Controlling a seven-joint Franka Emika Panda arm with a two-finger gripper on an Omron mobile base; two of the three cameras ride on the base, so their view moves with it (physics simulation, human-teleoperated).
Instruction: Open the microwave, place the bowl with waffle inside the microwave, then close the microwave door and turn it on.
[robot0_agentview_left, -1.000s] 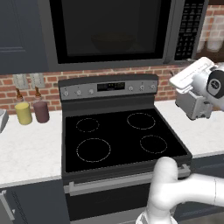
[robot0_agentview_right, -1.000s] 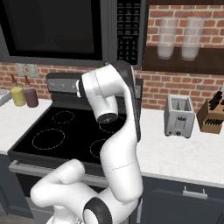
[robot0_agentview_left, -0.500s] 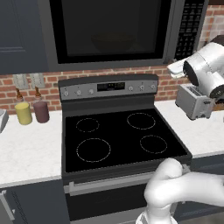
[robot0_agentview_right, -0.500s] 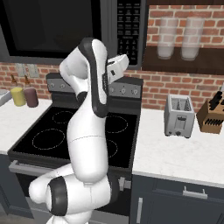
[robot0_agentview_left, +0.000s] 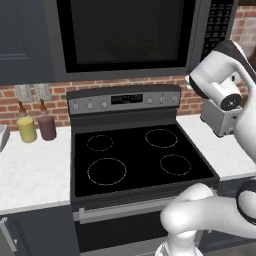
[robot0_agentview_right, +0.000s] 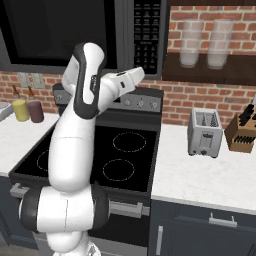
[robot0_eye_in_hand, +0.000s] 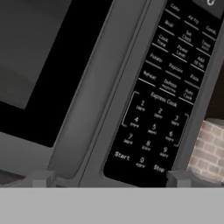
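The microwave (robot0_agentview_left: 130, 35) hangs above the stove with its door (robot0_agentview_right: 55, 30) shut. Behind the black window a dim rounded shape (robot0_agentview_left: 125, 47) shows faintly, and I cannot tell whether it is the bowl. The waffle is hidden. My gripper (robot0_agentview_right: 135, 75) is raised just below the keypad (robot0_agentview_right: 148, 30), pointing up at it. In the hand view the gripper (robot0_eye_in_hand: 110, 178) is open, its fingertips (robot0_eye_in_hand: 41, 177) wide apart with nothing between them. It looks at the keypad (robot0_eye_in_hand: 162, 96), with the Start button (robot0_eye_in_hand: 121, 156) low in the middle. The curved door handle (robot0_eye_in_hand: 100, 87) runs to the keypad's left.
The black four-ring stove (robot0_agentview_left: 140, 160) lies below the arm. A toaster (robot0_agentview_right: 205, 132) and a knife block (robot0_agentview_right: 242, 132) stand on the right counter. Yellow (robot0_agentview_left: 26, 129) and maroon (robot0_agentview_left: 47, 127) jars stand on the left counter. A shelf with glass jars (robot0_agentview_right: 207, 45) is right of the microwave.
The arm has straightened and swung the hand to just under the keypad. The microwave door stays shut.
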